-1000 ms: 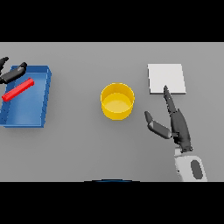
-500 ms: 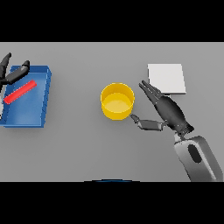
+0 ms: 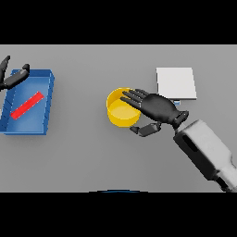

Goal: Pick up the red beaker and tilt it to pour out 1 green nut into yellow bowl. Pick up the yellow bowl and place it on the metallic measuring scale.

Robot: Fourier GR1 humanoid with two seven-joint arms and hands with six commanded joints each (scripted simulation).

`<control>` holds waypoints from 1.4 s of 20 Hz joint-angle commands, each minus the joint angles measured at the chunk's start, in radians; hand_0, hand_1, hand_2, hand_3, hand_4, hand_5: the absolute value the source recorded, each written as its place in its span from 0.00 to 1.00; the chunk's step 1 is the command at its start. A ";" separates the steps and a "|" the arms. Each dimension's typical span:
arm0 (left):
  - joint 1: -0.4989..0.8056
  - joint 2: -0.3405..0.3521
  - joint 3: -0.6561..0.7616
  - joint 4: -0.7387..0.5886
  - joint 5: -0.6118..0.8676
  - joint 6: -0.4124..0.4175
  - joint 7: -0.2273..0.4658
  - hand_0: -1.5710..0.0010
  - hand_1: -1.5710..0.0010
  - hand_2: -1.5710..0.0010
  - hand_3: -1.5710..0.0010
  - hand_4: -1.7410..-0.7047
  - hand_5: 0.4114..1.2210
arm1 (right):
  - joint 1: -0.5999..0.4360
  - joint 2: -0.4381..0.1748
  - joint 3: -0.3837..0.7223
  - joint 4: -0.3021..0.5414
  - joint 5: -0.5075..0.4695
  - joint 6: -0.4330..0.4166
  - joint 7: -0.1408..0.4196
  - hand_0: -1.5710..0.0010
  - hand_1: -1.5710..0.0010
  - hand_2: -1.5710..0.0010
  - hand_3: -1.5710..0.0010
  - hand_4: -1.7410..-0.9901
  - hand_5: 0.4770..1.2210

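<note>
While right robot hand (image 3: 155, 107) spreads released over yellow bowl (image 3: 121, 112), thumb near: shallow rim grip risks tipping; left robot hand (image 3: 10, 77) idle, released.

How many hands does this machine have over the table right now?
2. The right hand reaches over the yellow bowl near the middle; the left hand is at the far left edge, by the blue tray.

A bare lab-style test bench: plain grey table (image 3: 92, 157) with a metallic scale (image 3: 176, 82).
</note>
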 commanded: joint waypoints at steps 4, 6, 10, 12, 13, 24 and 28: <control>0.000 -0.002 0.000 0.001 0.003 -0.004 -0.006 1.00 1.00 1.00 1.00 0.90 0.35 | -0.075 0.021 0.058 0.106 0.034 0.039 -0.042 1.00 1.00 1.00 1.00 0.78 0.22; 0.009 0.007 0.009 -0.003 0.006 -0.003 -0.006 1.00 1.00 1.00 1.00 0.90 0.35 | -0.114 0.030 0.084 0.145 0.047 0.071 -0.049 1.00 1.00 1.00 1.00 0.78 0.24; 0.014 0.006 0.006 0.010 0.003 -0.010 -0.028 1.00 1.00 1.00 1.00 0.90 0.36 | -0.184 0.050 0.125 0.221 0.067 0.130 -0.051 1.00 1.00 1.00 1.00 0.77 0.26; 0.002 0.011 0.006 0.008 0.003 -0.015 -0.026 1.00 1.00 1.00 1.00 0.91 0.36 | -0.206 0.068 0.150 0.266 0.086 0.140 -0.047 1.00 1.00 1.00 1.00 0.75 0.27; 0.000 0.009 0.003 0.009 -0.001 -0.013 -0.018 1.00 1.00 1.00 1.00 0.91 0.36 | -0.211 0.073 0.157 0.282 0.091 0.142 -0.048 1.00 1.00 1.00 1.00 0.75 0.26; -0.002 0.018 0.002 0.022 -0.007 -0.021 -0.024 1.00 1.00 1.00 1.00 0.92 0.37 | -0.242 0.107 0.169 0.364 0.099 0.139 -0.059 0.57 0.59 0.62 0.64 0.41 0.72; -0.006 0.021 0.004 0.025 -0.005 -0.023 -0.038 1.00 1.00 1.00 1.00 0.92 0.37 | -0.244 0.098 0.173 0.356 0.088 0.156 -0.082 0.23 0.24 0.28 0.38 0.17 0.88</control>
